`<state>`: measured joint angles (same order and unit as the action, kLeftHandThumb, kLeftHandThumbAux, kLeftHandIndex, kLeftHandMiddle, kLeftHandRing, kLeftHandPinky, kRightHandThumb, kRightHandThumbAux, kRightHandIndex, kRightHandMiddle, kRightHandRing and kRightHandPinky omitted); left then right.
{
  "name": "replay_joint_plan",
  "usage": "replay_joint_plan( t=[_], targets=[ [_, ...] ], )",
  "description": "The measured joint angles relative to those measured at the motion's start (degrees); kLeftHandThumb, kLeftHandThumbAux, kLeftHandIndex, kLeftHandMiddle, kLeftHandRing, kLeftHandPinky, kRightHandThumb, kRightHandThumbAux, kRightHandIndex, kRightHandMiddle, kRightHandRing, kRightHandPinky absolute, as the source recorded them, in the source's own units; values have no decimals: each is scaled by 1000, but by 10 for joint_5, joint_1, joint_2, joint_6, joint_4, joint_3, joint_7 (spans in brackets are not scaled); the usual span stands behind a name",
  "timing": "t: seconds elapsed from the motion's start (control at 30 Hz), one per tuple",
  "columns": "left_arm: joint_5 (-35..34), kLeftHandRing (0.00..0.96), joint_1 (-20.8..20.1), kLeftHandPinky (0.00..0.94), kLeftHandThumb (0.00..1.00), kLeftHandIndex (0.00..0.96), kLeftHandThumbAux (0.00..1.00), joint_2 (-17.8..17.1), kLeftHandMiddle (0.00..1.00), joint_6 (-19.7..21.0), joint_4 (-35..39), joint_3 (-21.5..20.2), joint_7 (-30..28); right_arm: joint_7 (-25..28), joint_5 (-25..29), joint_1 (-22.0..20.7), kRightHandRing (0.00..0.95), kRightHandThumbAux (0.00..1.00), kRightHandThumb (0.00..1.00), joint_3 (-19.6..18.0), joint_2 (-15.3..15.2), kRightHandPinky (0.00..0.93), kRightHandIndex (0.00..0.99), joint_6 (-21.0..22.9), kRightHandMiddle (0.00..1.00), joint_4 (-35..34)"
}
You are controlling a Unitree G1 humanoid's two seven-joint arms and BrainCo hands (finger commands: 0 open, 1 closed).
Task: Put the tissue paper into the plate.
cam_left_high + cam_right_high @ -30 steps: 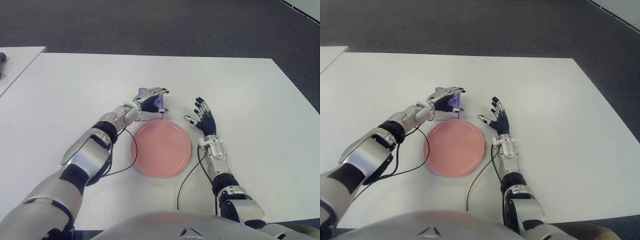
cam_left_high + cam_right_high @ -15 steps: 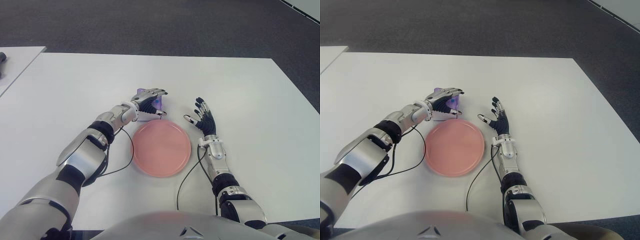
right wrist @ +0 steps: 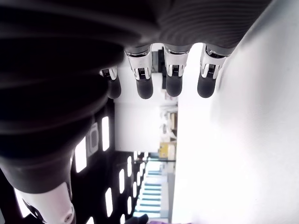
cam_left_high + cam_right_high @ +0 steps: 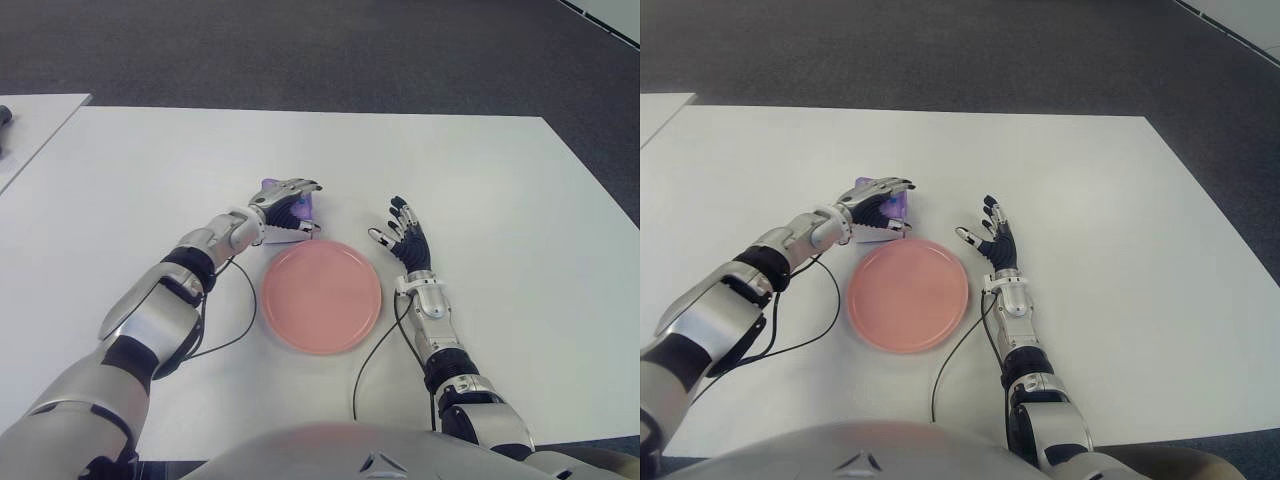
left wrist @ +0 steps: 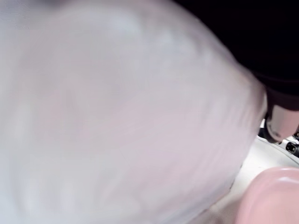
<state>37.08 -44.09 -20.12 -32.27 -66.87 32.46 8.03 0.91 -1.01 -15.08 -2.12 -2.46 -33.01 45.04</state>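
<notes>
A purple tissue pack (image 4: 896, 206) sits on the white table (image 4: 150, 170) just beyond the far-left rim of the empty pink plate (image 4: 322, 297). My left hand (image 4: 308, 208) is over the pack, fingers on top and thumb at the near side, open around it. In the left wrist view the pack (image 5: 117, 116) fills most of the picture as a pale blur, with the plate's rim (image 5: 273, 196) beside it. My right hand (image 4: 403, 235) shows to the right of the plate, fingers (image 3: 173, 79) spread and holding nothing.
Black cables (image 4: 235, 320) trail from both wrists across the table near the plate. A second white table (image 4: 30, 125) stands at the far left with a dark object (image 4: 5, 115) on it. Dark carpet lies beyond the far edge.
My left hand has slid to the left along the plate's far rim, and the purple pack has moved with it. The right hand has not moved.
</notes>
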Motion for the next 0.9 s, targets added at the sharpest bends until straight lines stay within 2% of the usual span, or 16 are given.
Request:
replay_joint_plan(
  t=[0.17,0.37,0.57,0.9],
  targets=[
    [-8,0,15,0,0,0,431,-17,0,-19,5,-9,4,0,0,2,0,711,94,2,0,0,0,0,0,-2],
    [-39,0,57,0,0,0,423,-44,0,-48,34,-37,1,0,0,3,0,725,96,6,0,0,0,1,0,-5],
    [-57,0,87,0,0,0,441,-69,0,-54,64,-54,-10,3,1,4,0,746,86,7,0,0,0,0,0,-3],
    [-71,0,127,0,0,0,464,-102,0,-66,97,-77,-13,29,3,-10,0,761,56,6,-4,0,0,-47,0,36]
  ],
)
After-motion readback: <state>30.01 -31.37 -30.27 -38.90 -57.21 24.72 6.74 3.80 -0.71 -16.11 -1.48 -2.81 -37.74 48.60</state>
